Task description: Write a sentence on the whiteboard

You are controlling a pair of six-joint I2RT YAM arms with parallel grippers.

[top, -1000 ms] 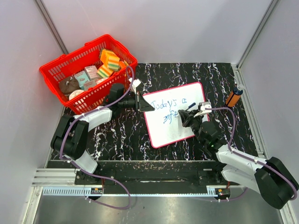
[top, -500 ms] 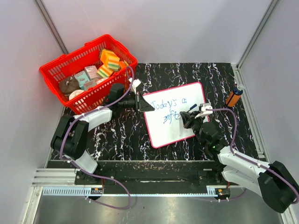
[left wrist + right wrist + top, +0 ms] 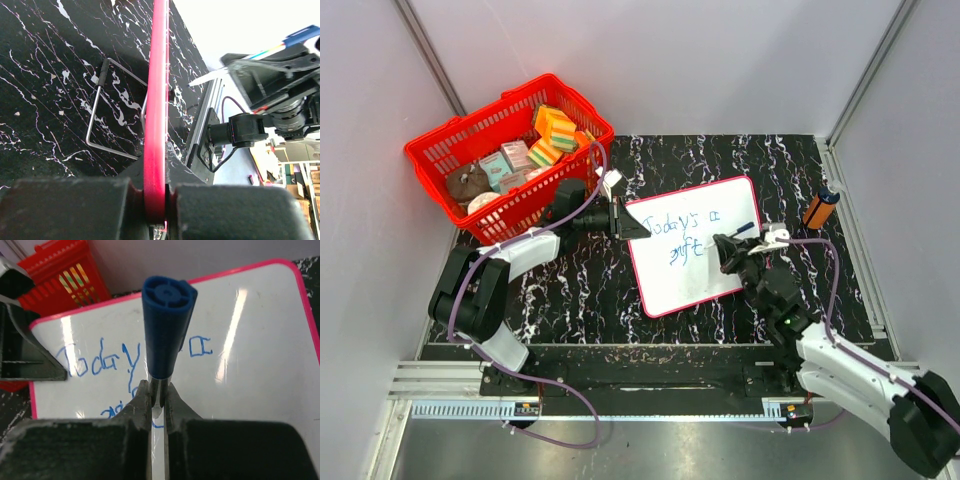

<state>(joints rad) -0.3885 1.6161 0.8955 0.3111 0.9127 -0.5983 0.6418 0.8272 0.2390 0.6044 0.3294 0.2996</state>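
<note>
Right pincer (image 3: 158,395) clamped on the barrel of a blue marker (image 3: 167,335), capped end pointing up at the wrist camera; it is lifting off the board; left pincer (image 3: 155,200) shut on the red-pink rim at the whiteboard's far left corner, pinning it. Whiteboard (image 3: 692,288) stands propped up, skewed, on the middle of the counter (image 3: 570,290), a little toward the right edge. Sentence (image 3: 685,235) written, by my reading: first line gives "Today's" and then a small box-like mark; a second, shorter line is beneath it, a scrawl I cannot make out. Marker sits just right of that second line's end, over blank board, so the writing looks done; the lower half and the right side of the board are bare; releasing both grips is not yet done. Around: red basket (image 3: 520,205) full of small boxes at the far left corner, close behind the left arm; small orange cylinder (image 3: 820,208) with a dark top near the right edge, apart from the board; bent wire loop (image 3: 117,115) on the counter beside the board's rim. Nothing lies across the writing path; the lower line is in full view from above.
</note>
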